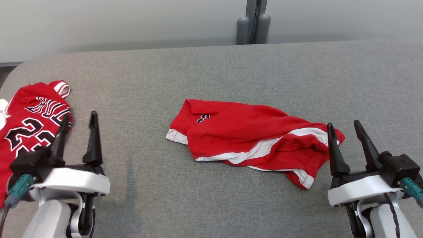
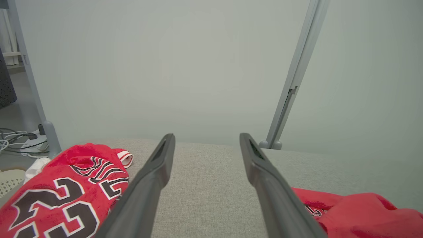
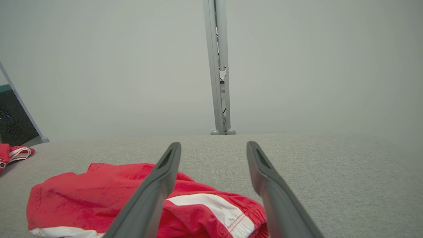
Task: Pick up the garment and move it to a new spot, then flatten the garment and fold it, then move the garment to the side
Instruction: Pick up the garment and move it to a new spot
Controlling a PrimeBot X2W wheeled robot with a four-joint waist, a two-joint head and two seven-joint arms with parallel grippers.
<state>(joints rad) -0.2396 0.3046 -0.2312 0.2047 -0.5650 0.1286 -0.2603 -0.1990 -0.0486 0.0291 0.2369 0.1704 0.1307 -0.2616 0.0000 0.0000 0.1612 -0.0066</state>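
Far left: a red jersey [image 1: 29,122] with black-and-white numerals lies at the left edge of the grey fabric-covered counter [image 1: 211,72], partly rumpled, one white-trimmed opening turned toward the far side.

Lower left: the left gripper [image 1: 80,115] stands just beside the jersey. Its two dark fingers are spread wide with bare counter between them, and it holds nothing. In the head view its outer finger overlaps the jersey's right edge; contact cannot be judged. The left wrist view shows the same spread fingers [image 2: 155,178], with the jersey to their left.

Centre: the red shorts [image 1: 251,132], with a white side stripe, lie crumpled on the counter midway between the two grippers. The waistband is bunched at the near right, and a small dark emblem shows near the left end.

Lower right: the right gripper [image 1: 343,123] is likewise fully spread and empty. Its inner finger crosses in front of the shorts' right end.

Far edge: a grey post [image 1: 252,19] rises against a pale wall.
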